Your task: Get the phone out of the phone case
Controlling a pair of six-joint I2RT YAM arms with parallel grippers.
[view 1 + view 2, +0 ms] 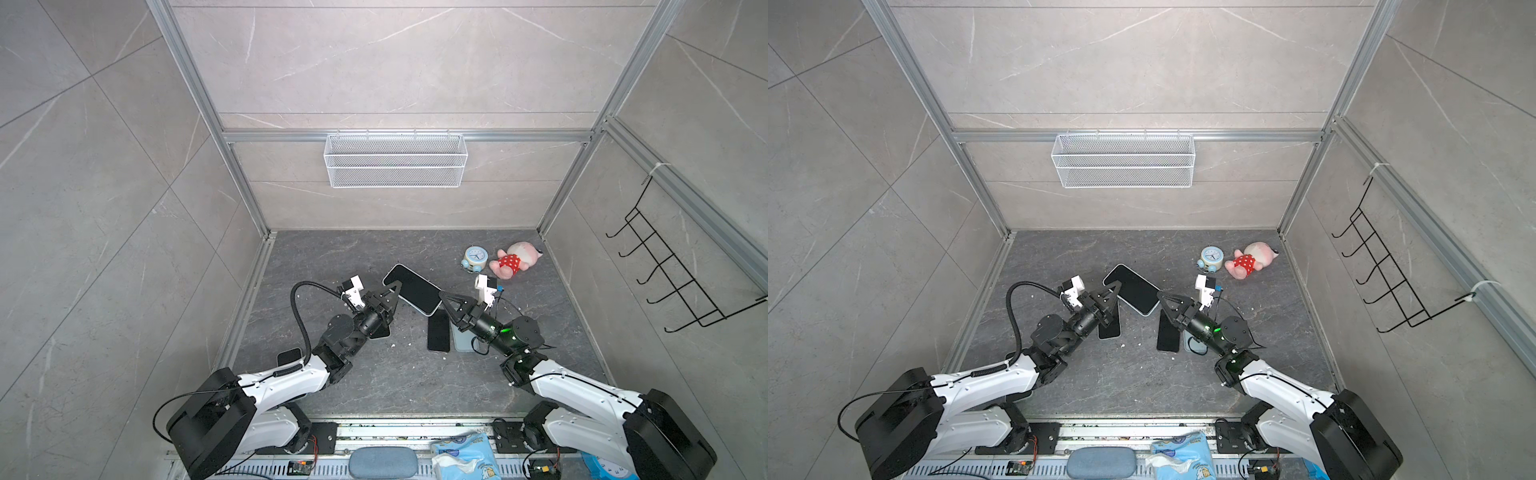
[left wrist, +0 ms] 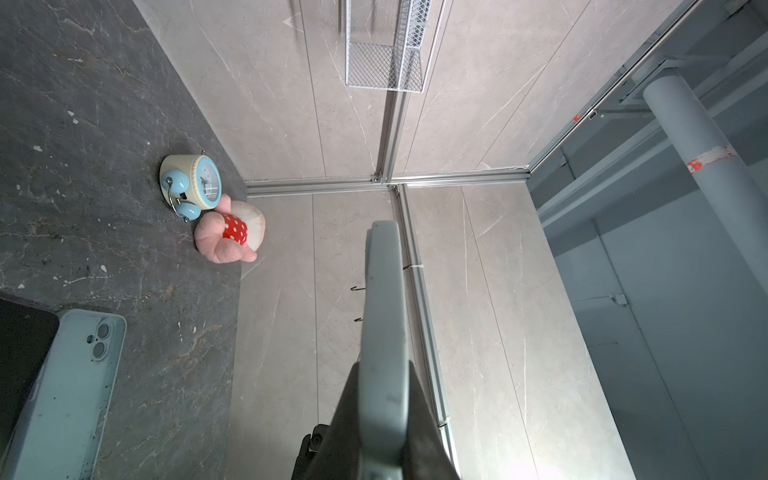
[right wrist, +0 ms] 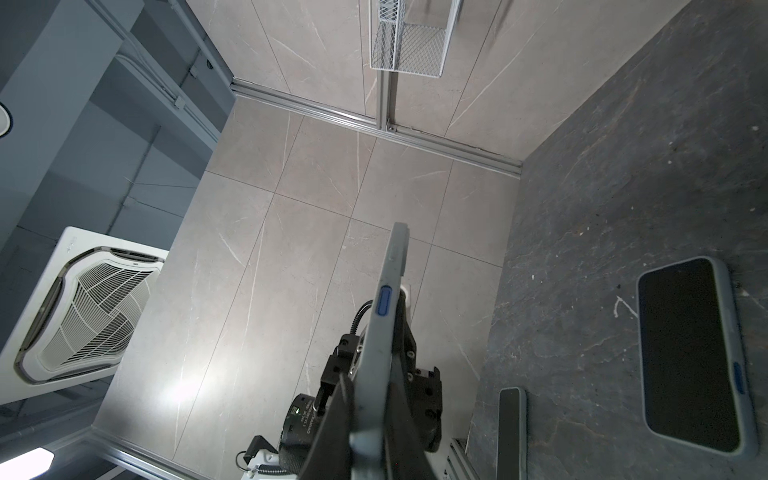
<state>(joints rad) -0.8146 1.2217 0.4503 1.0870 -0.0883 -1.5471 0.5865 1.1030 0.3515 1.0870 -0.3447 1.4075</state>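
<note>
Pale-blue cased phone (image 1: 415, 289) held off the table in both top views, left gripper (image 1: 394, 287) clamped on its left end, right gripper (image 1: 443, 296) clamped on its right end, one clock (image 1: 474, 257), one plush toy (image 1: 513, 259), left wrist view, one spare case (image 2: 62, 395) lying back-up, right wrist view, two other cased phones (image 3: 694, 353) lying flat.

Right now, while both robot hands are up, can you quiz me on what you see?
1. True or false: only the left gripper holds the cased phone.
2. What is beside the plush toy? A) cup B) alarm clock C) ball
3. Fill in: the white mesh basket hangs on the back ____.
Key: 1 false, the right gripper grips it too; 2 B; 3 wall.
</note>
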